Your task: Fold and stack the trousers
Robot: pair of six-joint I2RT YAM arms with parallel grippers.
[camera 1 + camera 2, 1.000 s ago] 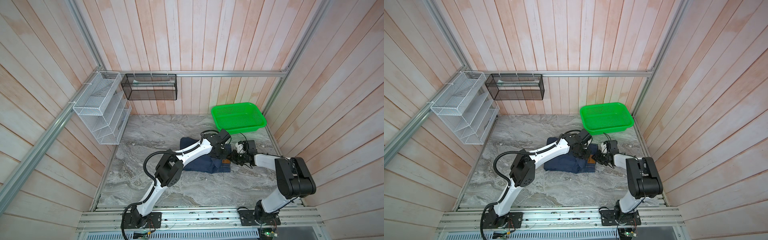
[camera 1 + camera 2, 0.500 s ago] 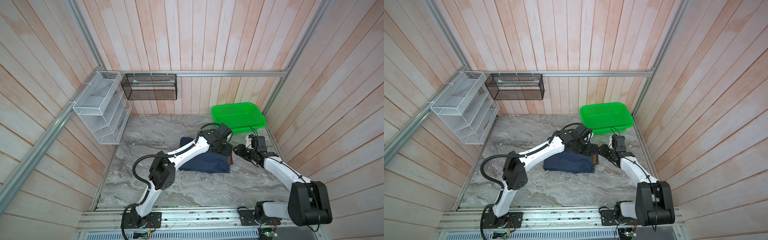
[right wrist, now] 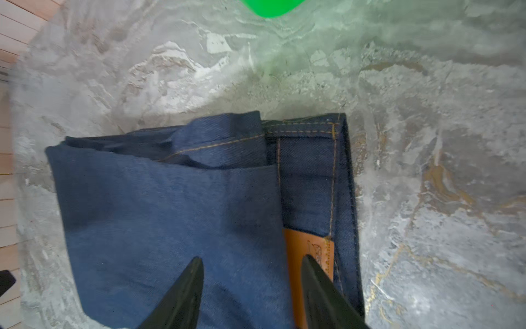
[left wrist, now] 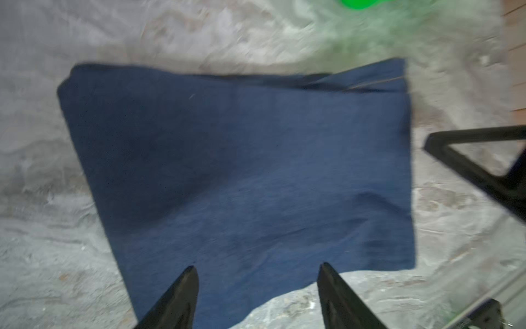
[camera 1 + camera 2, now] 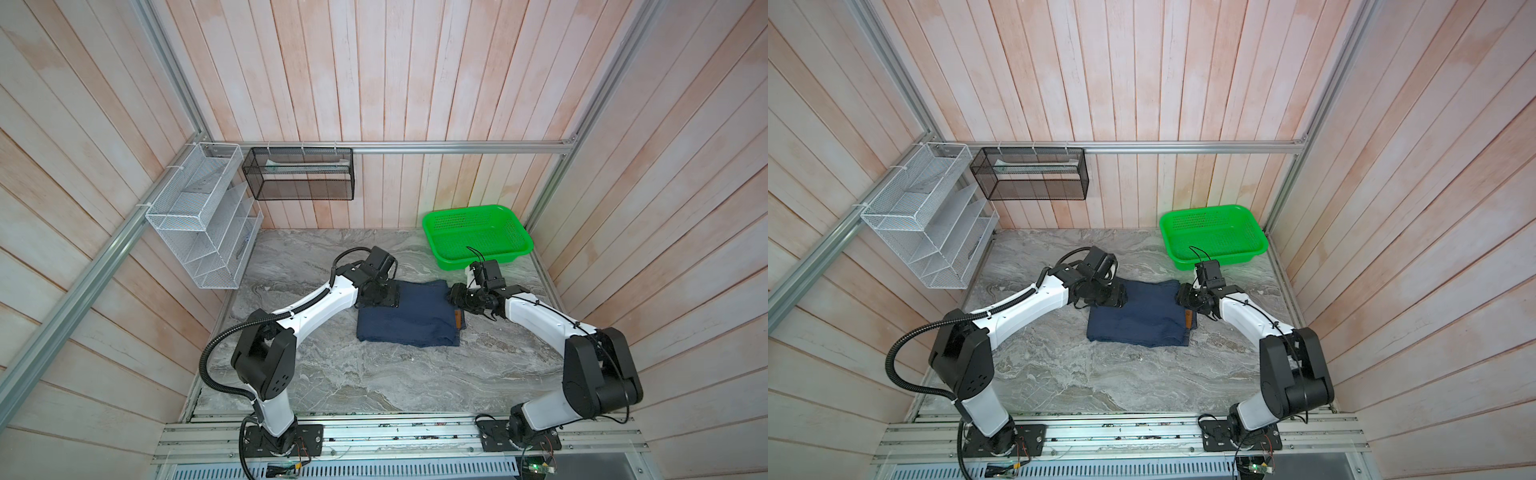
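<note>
First, shows the left gripper point(image 4: 257, 266) from its wrist camera: jaws spread wide, nothing between them, tips poised over one edge of the trousers point(image 4: 242, 156). Blurred there, but clearly above the cloth, not touching it. Shows likewise the right gripper point(image 3: 252, 257) from its own wrist camera: jaws parted, holding nothing, tips over the opposite end of the trousers point(image 3: 170, 213), one tip over a brown patch point(image 3: 308, 250) on the waistband. Reveals tan stitching along the waistband and several folded layers of dark navy denim.

Seen from above in both top views: left gripper point(image 5: 380, 297) point(image 5: 1104, 299) at the far left corner of the trousers point(image 5: 409, 320) point(image 5: 1138, 322), right gripper point(image 5: 457, 297) point(image 5: 1183, 299) at the far right corner, just beside the patch point(image 5: 458, 319) point(image 5: 1189, 321). Places the trousers as a folded, roughly rectangular bundle lying flat near the middle of a grey marble tabletop point(image 5: 374, 374), between the two arms.

Farther out, finds a green basket point(image 5: 453, 262) in the far right corner of the tabletop, near the trousers but apart from them. Ends at the walls: a white wire rack point(image 5: 199, 232) on the left wall, and a black mesh basket point(image 5: 299, 174) on the back wall, just beside the rack.
</note>
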